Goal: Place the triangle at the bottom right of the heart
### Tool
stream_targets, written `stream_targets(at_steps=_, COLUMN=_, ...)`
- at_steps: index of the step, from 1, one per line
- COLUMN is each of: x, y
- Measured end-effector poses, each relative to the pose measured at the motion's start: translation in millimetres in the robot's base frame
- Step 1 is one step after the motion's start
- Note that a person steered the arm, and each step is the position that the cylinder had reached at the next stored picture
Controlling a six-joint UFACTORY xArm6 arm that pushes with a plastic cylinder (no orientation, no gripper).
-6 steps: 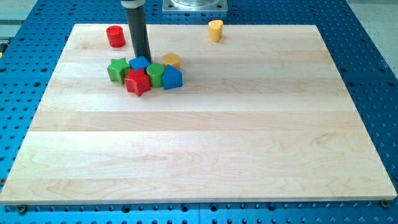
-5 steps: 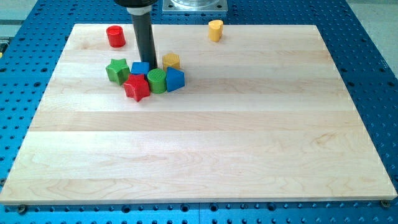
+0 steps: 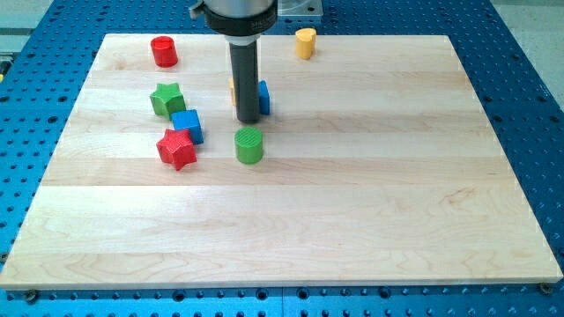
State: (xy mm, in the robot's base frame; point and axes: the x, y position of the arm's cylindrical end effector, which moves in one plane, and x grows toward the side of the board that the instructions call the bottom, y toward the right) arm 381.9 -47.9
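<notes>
Wooden worktop (image 3: 352, 211) fills most of the view. My tip (image 3: 248, 120) stands in the upper middle of the board, left of centre; it is a bare rod with no hand. The rod hides most of the blue triangle (image 3: 263, 97) and nearly all of a yellow block (image 3: 232, 88) behind it, shape unclear. The yellow heart (image 3: 305, 42) sits apart at the top edge.

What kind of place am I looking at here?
Probably a robotics lab bench: a wooden board lies on a blue perforated metal table, with small coloured blocks like a red star, and my tip among them.
</notes>
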Motion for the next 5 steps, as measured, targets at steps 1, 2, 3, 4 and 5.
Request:
stream_targets(at_steps=1, x=-19, y=41)
stream_targets(at_steps=2, x=-50, y=56)
stream_targets(at_steps=3, x=-51, y=18)
stream_targets(at_steps=4, x=-73, y=9)
stream_targets(at_steps=5, x=-85, y=39)
